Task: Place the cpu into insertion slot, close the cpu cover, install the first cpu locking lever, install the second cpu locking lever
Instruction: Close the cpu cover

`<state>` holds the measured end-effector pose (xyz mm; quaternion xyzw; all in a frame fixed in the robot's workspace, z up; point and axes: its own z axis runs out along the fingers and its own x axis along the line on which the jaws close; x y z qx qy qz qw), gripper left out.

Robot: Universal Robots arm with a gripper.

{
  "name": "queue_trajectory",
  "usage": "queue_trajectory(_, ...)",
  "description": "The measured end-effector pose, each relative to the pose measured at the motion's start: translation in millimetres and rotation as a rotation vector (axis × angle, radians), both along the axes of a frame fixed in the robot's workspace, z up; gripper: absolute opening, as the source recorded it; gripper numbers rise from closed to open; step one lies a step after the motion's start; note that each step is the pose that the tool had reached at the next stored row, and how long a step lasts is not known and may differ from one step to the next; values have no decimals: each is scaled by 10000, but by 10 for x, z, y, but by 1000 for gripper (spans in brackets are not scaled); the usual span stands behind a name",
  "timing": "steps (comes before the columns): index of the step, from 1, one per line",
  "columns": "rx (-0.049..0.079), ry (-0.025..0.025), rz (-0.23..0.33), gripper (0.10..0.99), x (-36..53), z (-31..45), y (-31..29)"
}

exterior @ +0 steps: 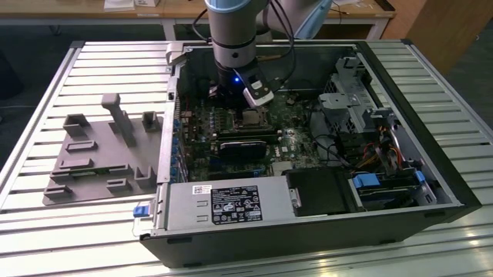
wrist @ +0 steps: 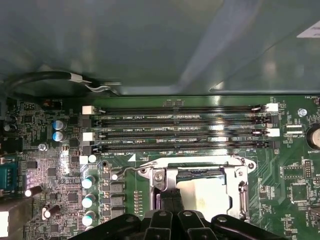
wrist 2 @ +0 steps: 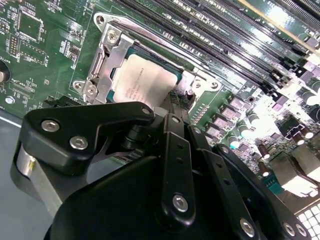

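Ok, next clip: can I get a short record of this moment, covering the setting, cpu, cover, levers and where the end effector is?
setting: open computer case on a slatted table; grey fixture plate on the exterior view's left
cpu: seated in the insertion slot, pale top showing
cpu cover: down over the cpu, its window framing the top
locking lever: a wire lever lies along one side of the cover; whether it is latched cannot be told
end effector: low over the edge of the slot
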<state>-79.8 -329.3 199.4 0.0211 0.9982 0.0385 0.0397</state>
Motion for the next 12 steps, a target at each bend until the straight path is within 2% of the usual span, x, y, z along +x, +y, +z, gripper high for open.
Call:
queue_trajectory(7,0,-2,0,102,29,1,0)
queue_trajectory(12,1,-2,1,102,29,48,0)
